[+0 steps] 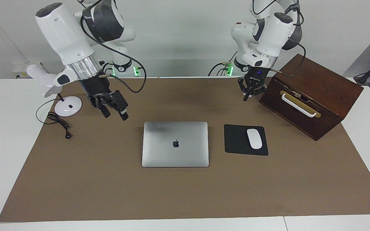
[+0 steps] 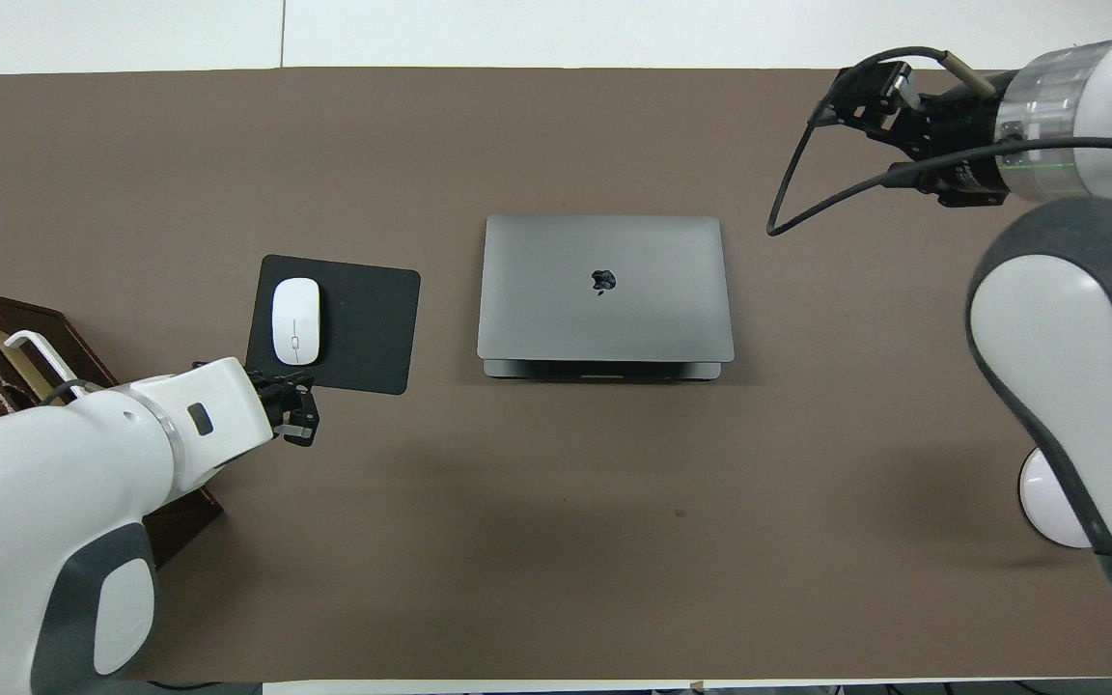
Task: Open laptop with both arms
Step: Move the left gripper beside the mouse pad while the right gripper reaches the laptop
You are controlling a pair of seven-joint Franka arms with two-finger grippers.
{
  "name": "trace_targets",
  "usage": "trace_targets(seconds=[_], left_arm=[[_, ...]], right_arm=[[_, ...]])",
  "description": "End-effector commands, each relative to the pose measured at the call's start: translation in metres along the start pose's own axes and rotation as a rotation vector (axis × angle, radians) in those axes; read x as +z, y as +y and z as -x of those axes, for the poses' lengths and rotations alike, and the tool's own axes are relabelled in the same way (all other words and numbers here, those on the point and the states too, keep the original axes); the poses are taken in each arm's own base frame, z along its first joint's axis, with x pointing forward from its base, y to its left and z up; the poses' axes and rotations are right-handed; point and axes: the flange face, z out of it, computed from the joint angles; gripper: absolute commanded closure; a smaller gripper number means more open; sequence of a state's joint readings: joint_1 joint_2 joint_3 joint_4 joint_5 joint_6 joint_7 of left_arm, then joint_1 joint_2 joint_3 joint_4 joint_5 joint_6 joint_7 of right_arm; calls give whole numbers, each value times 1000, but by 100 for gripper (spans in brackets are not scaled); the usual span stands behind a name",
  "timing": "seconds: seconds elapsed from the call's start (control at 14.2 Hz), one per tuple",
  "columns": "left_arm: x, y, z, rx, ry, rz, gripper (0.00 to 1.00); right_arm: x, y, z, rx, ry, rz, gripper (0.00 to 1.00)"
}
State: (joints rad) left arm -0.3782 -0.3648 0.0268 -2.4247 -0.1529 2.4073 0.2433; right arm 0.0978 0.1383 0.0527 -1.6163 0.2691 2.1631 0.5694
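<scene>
The laptop (image 1: pixel 175 144) lies closed and flat in the middle of the brown mat, silver-grey lid up with the dark apple logo; it also shows in the overhead view (image 2: pixel 604 290). My right gripper (image 1: pixel 114 110) hangs open and empty in the air over the mat, toward the right arm's end of the table, apart from the laptop; it also shows in the overhead view (image 2: pixel 865 92). My left gripper (image 1: pixel 251 93) is closed and empty above the mat beside the wooden box, over the nearer corner of the mouse pad in the overhead view (image 2: pixel 295 415).
A black mouse pad (image 1: pixel 236 141) with a white mouse (image 1: pixel 254 138) lies beside the laptop toward the left arm's end. A dark wooden box (image 1: pixel 313 96) with a white handle stands at that end. A white desk lamp (image 1: pixel 67 106) and its cable are at the right arm's end.
</scene>
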Motion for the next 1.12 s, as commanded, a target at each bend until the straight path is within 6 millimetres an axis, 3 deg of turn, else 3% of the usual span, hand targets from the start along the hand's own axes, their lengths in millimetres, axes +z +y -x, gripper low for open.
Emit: trace_targets(seconds=[0.0, 0.07, 0.21, 0.35, 0.7, 0.84, 1.05], left_arm=[[27, 15, 15, 42, 68, 1, 100], [35, 19, 15, 51, 79, -2, 100], [49, 27, 15, 70, 94, -4, 100], [71, 38, 18, 92, 120, -11, 100], [115, 55, 24, 131, 176, -31, 100], [128, 66, 24, 151, 205, -33, 100], [135, 68, 24, 159, 226, -40, 100]], right_arm=[[17, -13, -6, 35, 39, -80, 0], [31, -16, -6, 46, 49, -102, 0], [39, -29, 2, 86, 63, -165, 0], [53, -46, 24, 179, 66, -219, 0], [107, -58, 88, 345, 127, -316, 0], [114, -70, 112, 428, 122, -356, 0], [121, -74, 123, 461, 123, -373, 0]])
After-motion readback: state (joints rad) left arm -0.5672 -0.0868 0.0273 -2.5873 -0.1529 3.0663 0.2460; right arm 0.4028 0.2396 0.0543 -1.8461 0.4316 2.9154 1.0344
